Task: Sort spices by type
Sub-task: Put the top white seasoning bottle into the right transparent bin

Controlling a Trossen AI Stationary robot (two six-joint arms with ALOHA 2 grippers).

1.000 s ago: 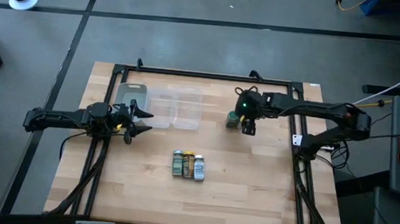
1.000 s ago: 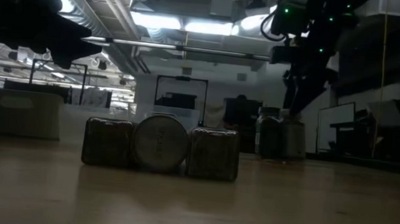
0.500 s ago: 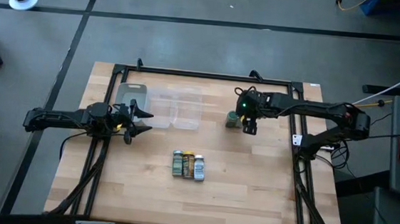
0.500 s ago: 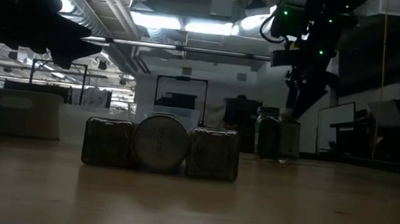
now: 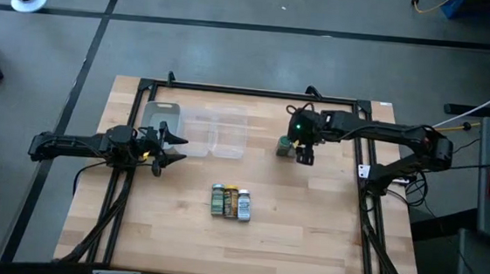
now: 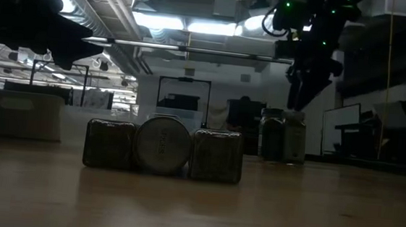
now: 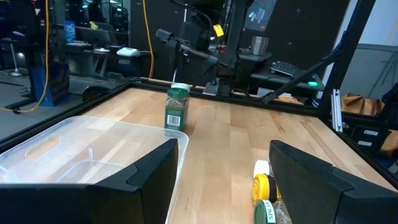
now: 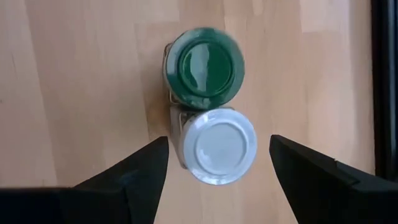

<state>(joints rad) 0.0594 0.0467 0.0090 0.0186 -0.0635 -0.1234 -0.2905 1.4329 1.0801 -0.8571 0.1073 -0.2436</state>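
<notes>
Two spice jars stand upright and touching near the table's far right: a green-lidded jar [image 8: 205, 67] [image 5: 286, 145] and a white-lidded jar [image 8: 217, 146] [image 5: 302, 155]. My right gripper [image 8: 219, 142] [image 6: 299, 92] hovers open above the white-lidded jar, its fingers clear of it on either side. Three more jars [image 5: 229, 201] [image 6: 162, 146] lie side by side on the table's middle: green-lidded, yellow-lidded [image 7: 265, 185] and white-lidded. My left gripper [image 5: 167, 144] [image 7: 224, 149] waits open at the table's left, level, pointing right.
Clear plastic containers [image 5: 195, 129] [image 7: 81, 155] sit at the far left-centre, just beyond my left gripper. A black frame [image 5: 249, 91] edges the table. Bare wood [image 5: 308, 221] lies between the lying jars and the right edge.
My right gripper has risen straight up off the white-lidded jar, which stays standing beside the green-lidded one. Nothing else has moved.
</notes>
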